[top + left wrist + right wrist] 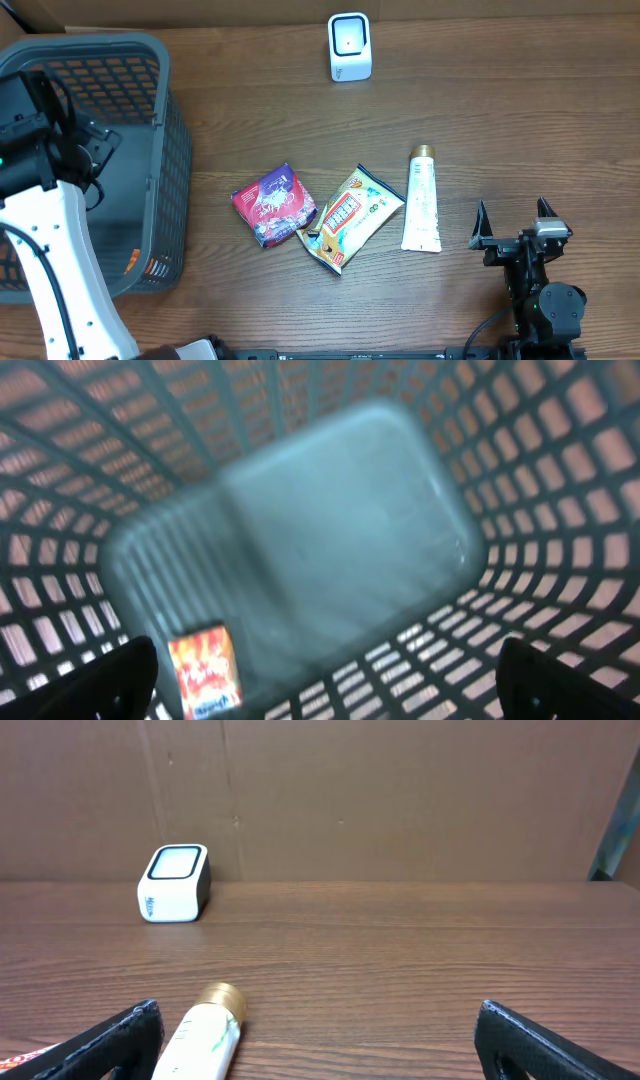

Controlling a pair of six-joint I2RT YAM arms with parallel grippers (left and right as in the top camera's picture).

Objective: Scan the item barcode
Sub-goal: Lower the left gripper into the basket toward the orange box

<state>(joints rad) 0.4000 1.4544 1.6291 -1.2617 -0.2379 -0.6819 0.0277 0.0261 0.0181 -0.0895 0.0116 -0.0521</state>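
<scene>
One white, gold-capped tube (421, 205) lies flat.

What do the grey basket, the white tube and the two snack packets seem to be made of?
Grey basket: probably moulded plastic, matt, judging by its open lattice walls. White tube: likely soft plastic, smooth and slightly glossy; its gold cap may be metallised plastic. Purple packet and yellow packet: thin printed film, shiny, with creases and crimped ends.

You're looking straight down overhead, peering closely into the basket (560, 480) at left wrist, and facing the overhead-shared scanner (174, 882) low at right wrist.
</scene>
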